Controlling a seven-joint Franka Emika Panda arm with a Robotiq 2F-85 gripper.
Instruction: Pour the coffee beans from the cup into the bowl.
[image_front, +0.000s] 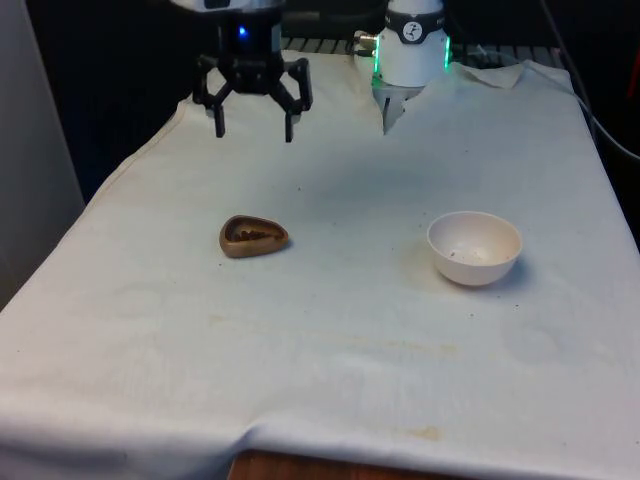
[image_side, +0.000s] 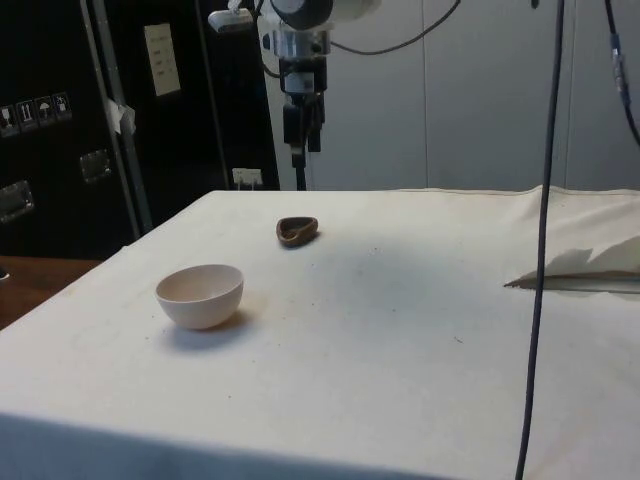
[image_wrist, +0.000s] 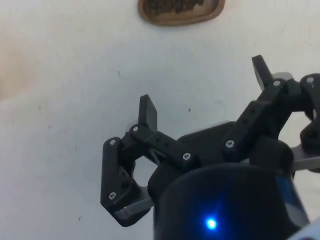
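Gripper (image_front: 254, 128) hangs wide open (holding nothing) above the cup (image_front: 253, 237).

A small brown cup (image_front: 254, 237) sits upright on the white cloth, dark coffee beans (image_front: 251, 235) visible inside (its rim looks rounded-triangular). Well apart from it, toward the front view's right, stands a white bowl (image_front: 475, 248), upright, its pale inside showing.
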